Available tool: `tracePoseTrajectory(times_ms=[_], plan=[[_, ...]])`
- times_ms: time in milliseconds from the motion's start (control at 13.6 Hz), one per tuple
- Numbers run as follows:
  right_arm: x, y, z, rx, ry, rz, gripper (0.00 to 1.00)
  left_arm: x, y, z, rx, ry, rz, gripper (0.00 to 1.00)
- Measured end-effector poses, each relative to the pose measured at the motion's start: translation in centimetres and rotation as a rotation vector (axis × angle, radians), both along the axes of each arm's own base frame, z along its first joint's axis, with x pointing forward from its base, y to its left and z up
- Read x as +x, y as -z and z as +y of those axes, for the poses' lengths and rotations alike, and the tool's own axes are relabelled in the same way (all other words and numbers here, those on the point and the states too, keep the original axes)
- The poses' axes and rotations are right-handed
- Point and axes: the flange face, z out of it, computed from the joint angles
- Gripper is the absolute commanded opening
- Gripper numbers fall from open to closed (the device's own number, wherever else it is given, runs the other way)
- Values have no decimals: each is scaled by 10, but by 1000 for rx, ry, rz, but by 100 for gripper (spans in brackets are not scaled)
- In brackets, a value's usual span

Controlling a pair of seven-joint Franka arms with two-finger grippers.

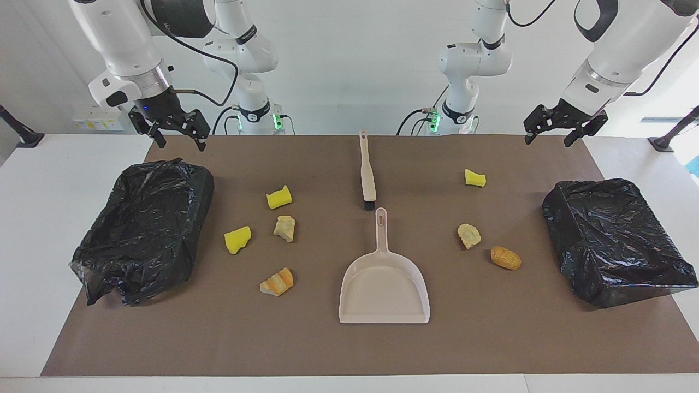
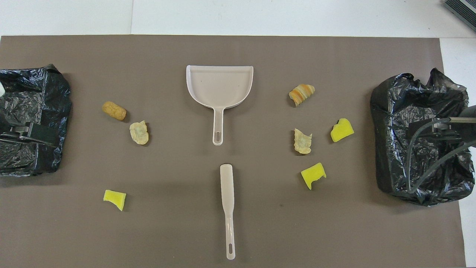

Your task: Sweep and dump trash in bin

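A beige plastic dustpan [image 1: 384, 284] lies at the middle of the table [image 1: 327, 349], which carries a brown mat, its handle pointing toward the robots. One beige brush [image 1: 367, 177] lies just nearer to the robots than the dustpan, apart from it. Seven scraps of trash are scattered on the mat. Toward the right arm's end from the dustpan lie four: two bright yellow sponge chunks [image 1: 279, 197] [image 1: 237, 239], one pale beige crumbly lump [image 1: 285, 228] and one orange-striped wedge [image 1: 277, 281]. Toward the left arm's end lie three: one yellow sponge chunk [image 1: 475, 178], one pale crumbly lump [image 1: 469, 235] and one brown oval lump [image 1: 505, 257]. Two bins lined with black plastic bags [image 1: 144, 229] [image 1: 614, 240] stand one at each end. The right hand [image 1: 177, 135] hangs open and empty above the mat's edge by its bin; the left hand [image 1: 562, 129] likewise, open, holding nothing
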Motion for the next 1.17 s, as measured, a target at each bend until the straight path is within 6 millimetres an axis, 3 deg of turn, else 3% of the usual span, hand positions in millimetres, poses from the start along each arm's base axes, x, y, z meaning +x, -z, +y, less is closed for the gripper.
tracePoseTrajectory(times_ms=[293,513,879,1172], plan=[[0,0,0,0,1,1,100,2,35,-19,-54,14,-28,100],[-4,3,-3,2,5,34,100,-3,63,-48,-97,44,-73,100],[1,-2,8,1,-45,-19,100,-26,118,-143,-116,129,-122,100],[20,2,38,1,-61,-60,100,-63,137,-209,-118,114,-108,100]])
